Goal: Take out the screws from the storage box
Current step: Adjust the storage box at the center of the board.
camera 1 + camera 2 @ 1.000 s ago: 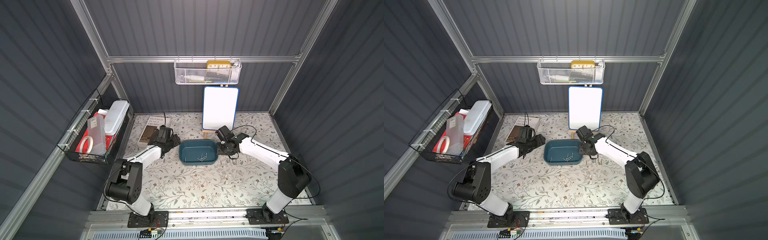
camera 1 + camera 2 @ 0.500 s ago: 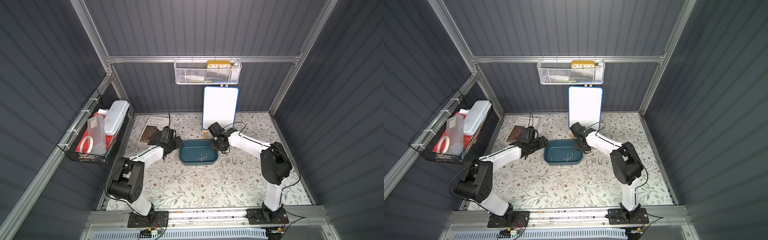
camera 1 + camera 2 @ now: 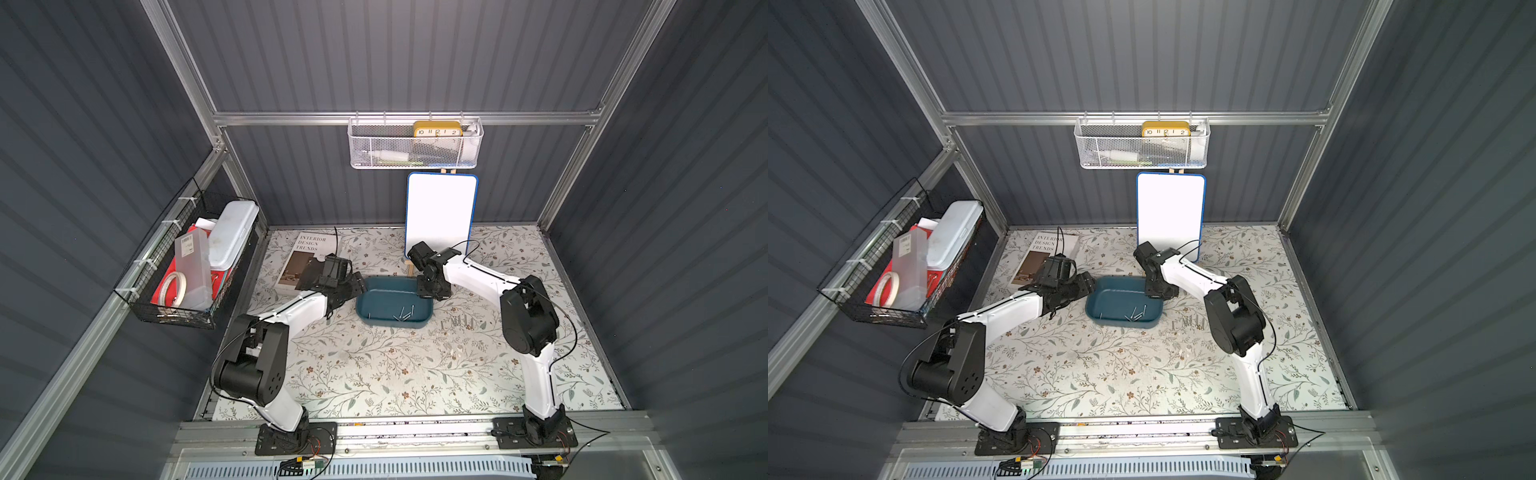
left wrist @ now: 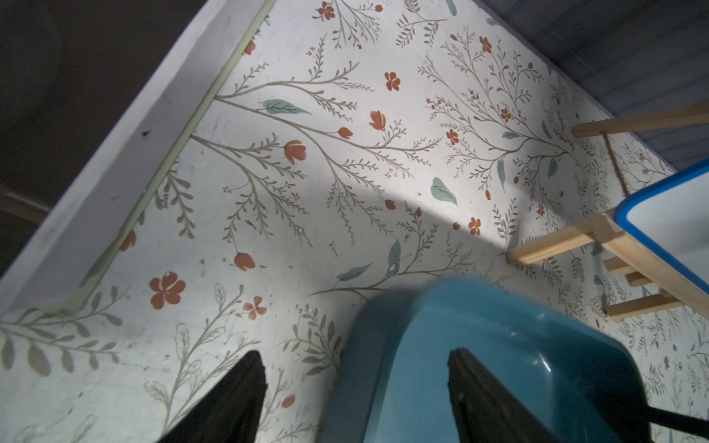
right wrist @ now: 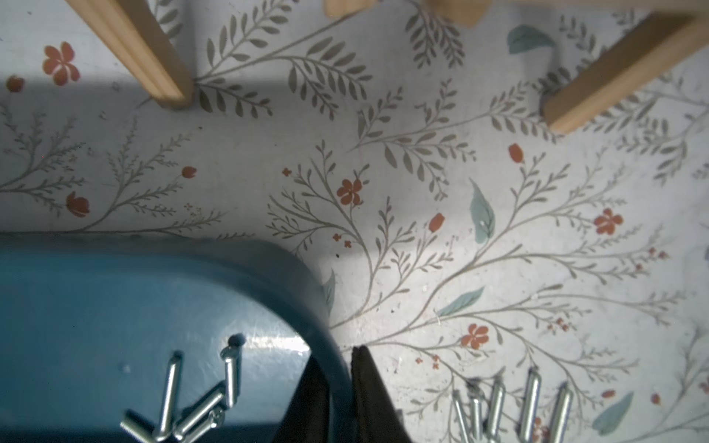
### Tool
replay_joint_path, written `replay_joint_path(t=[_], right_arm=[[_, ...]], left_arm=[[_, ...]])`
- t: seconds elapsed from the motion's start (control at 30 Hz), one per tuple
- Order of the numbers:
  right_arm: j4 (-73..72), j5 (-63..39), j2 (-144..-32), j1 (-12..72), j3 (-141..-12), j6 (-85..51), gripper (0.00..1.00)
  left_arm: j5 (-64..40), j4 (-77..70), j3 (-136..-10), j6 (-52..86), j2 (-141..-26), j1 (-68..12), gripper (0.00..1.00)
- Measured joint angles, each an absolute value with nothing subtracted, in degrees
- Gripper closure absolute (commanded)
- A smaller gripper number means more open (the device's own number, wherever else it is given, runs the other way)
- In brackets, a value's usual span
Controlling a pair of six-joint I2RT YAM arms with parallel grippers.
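At the middle of the counter (image 3: 365,374) sits the storage box (image 3: 376,301), a shallow teal plastic tray. About five screws (image 3: 402,314) are heaped near its front wall, and a loose row of screws (image 3: 460,322) lies outside on the floral surface just beside its right end. The right claw (image 5: 334,354) is pinched almost together on the box's thin wall at the far right corner, one finger inside and one outside. The left claw (image 4: 355,352) stands wide apart astride the opposite corner. The wall sits between its fingers, but the outer finger is clear of the plastic, so it holds nothing. The box looks light, stiff and glossy. It would likely skid on the counter if pushed, and the low rim is the natural place to grip and steady it. The screws look hard, smooth and round, so they should roll or slip on the shiny floor. Those crossing each other would be awkward to lift. The best hold is probably across the shank of the one lying a little apart, taken from above with fingertips set low.
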State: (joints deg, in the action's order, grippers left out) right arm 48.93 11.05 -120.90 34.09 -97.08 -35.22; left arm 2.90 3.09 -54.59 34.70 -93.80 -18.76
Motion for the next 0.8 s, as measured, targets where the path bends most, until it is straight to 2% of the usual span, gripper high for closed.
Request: replay_joint_path(t=[0.07,0.47,0.8], right_arm=[[49.28,10.7,-120.9,34.11,-97.93,-35.94,1.0],[56.71,6.92,-120.88,33.95,-102.19,-35.88,1.0],[67.81,-6.04,-119.04,33.61,-99.92,-36.45,1.0]], left_arm=[[3.64,3.86,-54.61,35.2,-93.78,-18.76,0.18],[4.97,9.41,-60.53,36.05,-88.23,-18.76,0.15],[5.43,12.86,-64.84,36.05,-84.36,-18.76,0.15]])
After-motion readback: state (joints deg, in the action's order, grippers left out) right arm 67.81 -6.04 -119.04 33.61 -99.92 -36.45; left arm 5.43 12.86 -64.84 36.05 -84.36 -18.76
